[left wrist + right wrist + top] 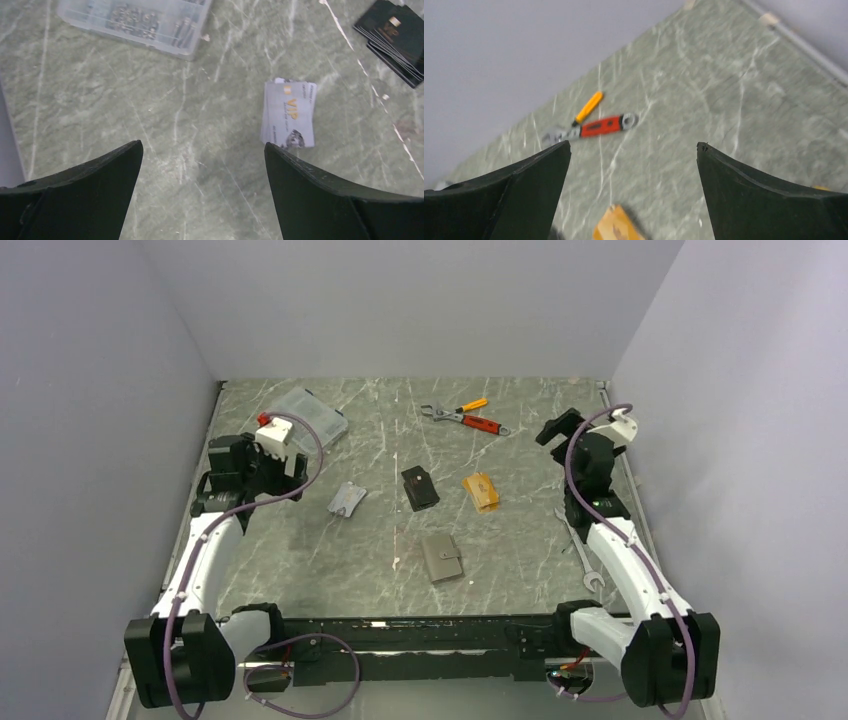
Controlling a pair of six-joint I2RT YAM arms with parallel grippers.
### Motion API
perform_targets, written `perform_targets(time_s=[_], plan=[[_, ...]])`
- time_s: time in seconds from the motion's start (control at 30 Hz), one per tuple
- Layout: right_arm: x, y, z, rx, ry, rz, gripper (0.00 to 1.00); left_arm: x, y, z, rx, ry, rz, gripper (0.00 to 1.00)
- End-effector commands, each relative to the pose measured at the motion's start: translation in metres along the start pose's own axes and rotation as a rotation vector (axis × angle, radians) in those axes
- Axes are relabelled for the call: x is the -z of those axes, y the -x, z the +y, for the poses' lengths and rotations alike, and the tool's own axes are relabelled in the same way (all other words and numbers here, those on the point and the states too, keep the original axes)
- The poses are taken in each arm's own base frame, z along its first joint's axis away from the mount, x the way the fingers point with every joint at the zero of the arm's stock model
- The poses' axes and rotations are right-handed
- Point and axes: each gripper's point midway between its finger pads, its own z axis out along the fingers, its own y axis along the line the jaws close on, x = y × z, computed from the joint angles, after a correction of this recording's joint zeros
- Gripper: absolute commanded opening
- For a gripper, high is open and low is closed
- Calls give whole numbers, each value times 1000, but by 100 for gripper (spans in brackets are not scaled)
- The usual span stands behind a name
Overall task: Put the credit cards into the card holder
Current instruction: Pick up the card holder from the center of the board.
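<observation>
Two arms are shown from above, bolted side by side at the near edge of the surface (520, 565). The left arm (203, 552) is angled up from its base along the left side, and the left gripper (290, 468) is pointed inward and downward. The right arm (628, 552) is angled up along the right side, and the right gripper (556, 430) is tilted toward the far edge. In both wrist views the dark fingers (85, 195) are spread wide, with nothing held between them. Both grippers are held above the surface, touching nothing.
</observation>
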Motion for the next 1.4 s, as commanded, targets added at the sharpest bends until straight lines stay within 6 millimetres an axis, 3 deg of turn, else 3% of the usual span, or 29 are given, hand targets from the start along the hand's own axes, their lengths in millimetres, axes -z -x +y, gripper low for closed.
perform_targets(time_s=[0.0, 0.1, 0.2, 0.47, 0.63, 0.83, 1.13, 1.37], plan=[[39, -63, 38, 81, 120, 308, 100, 15, 5, -26, -72, -115, 10, 99], [74, -99, 64, 293, 141, 371, 100, 21, -1, -53, -118, -209, 45, 99], [109, -136, 79, 372, 216, 480, 100, 26, -6, -83, -145, -307, 75, 99], [200, -218, 86, 463, 422, 768, 100, 39, -6, -127, -126, -457, 63, 99], [238, -257, 82, 477, 495, 890, 100, 36, -7, -140, -62, -498, 88, 99], [249, -286, 75, 502, 502, 965, 97, 32, -10, -149, -30, -509, 130, 99], [247, -312, 61, 514, 458, 1002, 83, 28, -9, -172, -45, -543, 142, 99], [244, -318, 41, 480, 422, 1025, 73, 17, -34, -204, -54, -614, 237, 99]])
